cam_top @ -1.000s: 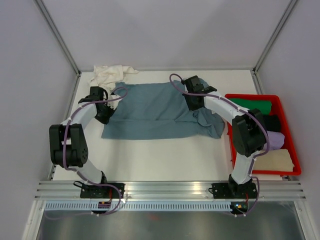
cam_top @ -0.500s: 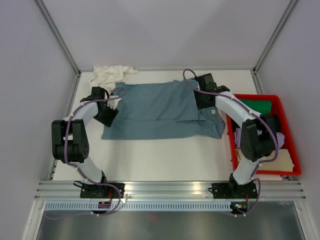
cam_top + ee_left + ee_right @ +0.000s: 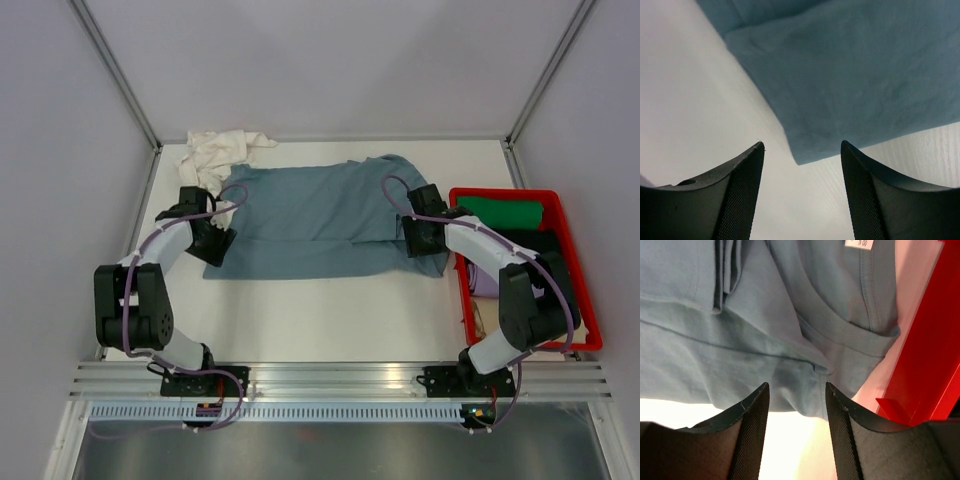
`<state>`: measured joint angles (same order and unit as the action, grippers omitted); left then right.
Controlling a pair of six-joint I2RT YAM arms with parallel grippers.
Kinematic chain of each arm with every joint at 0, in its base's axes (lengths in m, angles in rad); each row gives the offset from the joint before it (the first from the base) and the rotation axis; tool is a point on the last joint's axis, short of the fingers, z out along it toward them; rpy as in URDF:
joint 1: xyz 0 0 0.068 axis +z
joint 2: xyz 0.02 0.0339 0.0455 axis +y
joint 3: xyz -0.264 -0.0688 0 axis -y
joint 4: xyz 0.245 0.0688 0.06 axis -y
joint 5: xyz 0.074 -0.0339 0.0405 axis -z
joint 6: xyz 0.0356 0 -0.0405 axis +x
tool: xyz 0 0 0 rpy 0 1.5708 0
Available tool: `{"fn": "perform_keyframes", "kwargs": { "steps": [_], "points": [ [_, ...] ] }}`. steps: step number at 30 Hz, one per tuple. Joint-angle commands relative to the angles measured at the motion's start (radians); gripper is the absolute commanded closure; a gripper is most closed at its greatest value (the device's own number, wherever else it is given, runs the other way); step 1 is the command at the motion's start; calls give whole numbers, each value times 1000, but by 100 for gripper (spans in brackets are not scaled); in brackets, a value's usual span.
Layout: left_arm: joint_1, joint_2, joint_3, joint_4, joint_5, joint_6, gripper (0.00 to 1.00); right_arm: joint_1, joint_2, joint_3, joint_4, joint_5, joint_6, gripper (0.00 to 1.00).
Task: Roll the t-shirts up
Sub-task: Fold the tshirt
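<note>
The slate-blue t-shirt (image 3: 320,220) lies folded lengthwise across the back middle of the table, with a raised hump at its far right. A cream-white t-shirt (image 3: 215,152) sits crumpled at the back left corner. My left gripper (image 3: 214,243) hovers at the blue shirt's near left corner. In the left wrist view it (image 3: 802,150) is open, with that corner of the blue t-shirt (image 3: 850,75) just ahead of the jaws. My right gripper (image 3: 421,240) is over the collar end. In the right wrist view it (image 3: 797,387) is open above the blue t-shirt (image 3: 765,340), holding nothing.
A red tray (image 3: 505,192) stands at the right edge, its wall (image 3: 925,375) close beside my right gripper. It holds a green cloth (image 3: 505,212), a beige cloth (image 3: 560,320) and dark and purple cloths. White walls and metal posts enclose the table.
Both grippers went from shut to open and let go of the blue shirt. The right arm swung right and nearer, over the collar end; the left drew back slightly.
</note>
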<state>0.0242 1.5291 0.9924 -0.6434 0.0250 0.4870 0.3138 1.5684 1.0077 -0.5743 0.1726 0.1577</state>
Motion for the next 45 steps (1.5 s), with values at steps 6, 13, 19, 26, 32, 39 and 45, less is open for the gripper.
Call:
{"fn": "perform_keyframes", "kwargs": {
  "steps": [6,13,19,26,32,39,45],
  "points": [
    [-9,163,-14,85,-100,-87,33,-53,56,-23,117,34,22,66],
    [-9,240,-41,166,-241,-61,34,-94,-14,-41,157,142,51,100],
    [-7,212,-60,177,-247,-31,34,-94,16,-17,114,111,42,96],
    [-4,62,-55,98,-142,-54,31,-85,-174,-101,54,-10,95,57],
    [34,-73,3,59,-71,-125,28,-87,-208,-187,97,-88,111,58],
    [43,86,18,99,-94,-137,26,-88,-148,-245,175,-136,124,58],
    [43,221,-20,160,-99,-131,32,-97,-123,-265,195,-111,131,70]
  ]
}}
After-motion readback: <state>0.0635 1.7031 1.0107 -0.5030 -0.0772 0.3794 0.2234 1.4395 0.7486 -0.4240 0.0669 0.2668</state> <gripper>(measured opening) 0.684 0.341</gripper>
